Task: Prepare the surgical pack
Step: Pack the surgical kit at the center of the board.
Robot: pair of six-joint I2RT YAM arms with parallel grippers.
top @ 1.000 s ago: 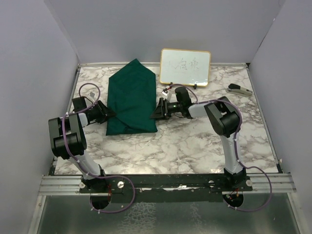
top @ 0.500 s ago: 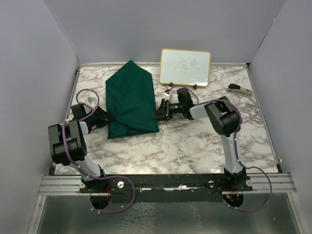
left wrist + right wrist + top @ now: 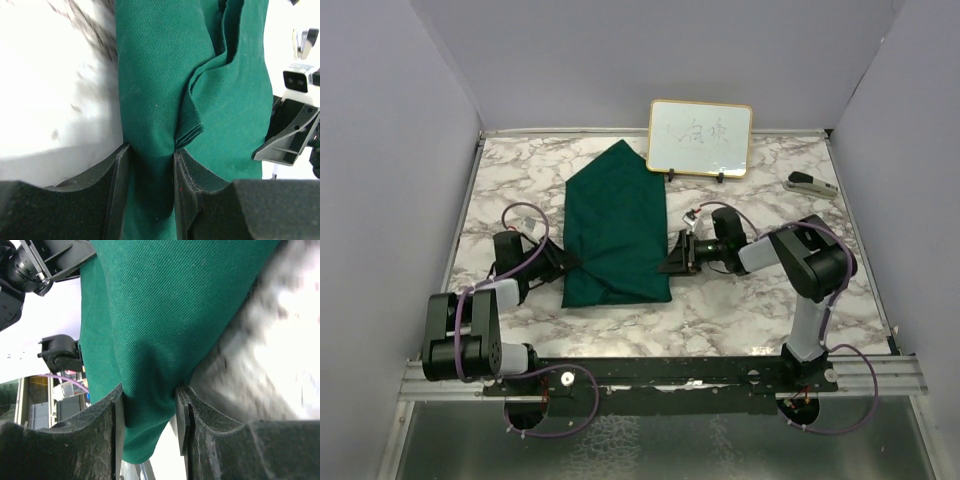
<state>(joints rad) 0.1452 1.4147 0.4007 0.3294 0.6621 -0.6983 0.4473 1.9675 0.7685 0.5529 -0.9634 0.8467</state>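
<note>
The surgical pack (image 3: 617, 230) is a dark green cloth bundle, folded into a house shape with its point toward the back, lying on the marble table (image 3: 740, 300). My left gripper (image 3: 563, 263) is shut on its left edge; in the left wrist view the green cloth (image 3: 150, 100) bunches between the black pads (image 3: 117, 190). At the pack's right edge my right gripper (image 3: 672, 258) is shut on it, with green cloth (image 3: 165, 315) pinched between its pads (image 3: 184, 425). Tray, instruments and gauze are hidden.
A gold-framed whiteboard (image 3: 700, 137) stands at the back, to the right of the pack's point. A small stapler-like object (image 3: 810, 184) lies at the back right. Grey walls close in the table on three sides.
Both grippers have closed on the pack's sides and dragged it to the right and toward the near edge. The arms have drawn back with it.
</note>
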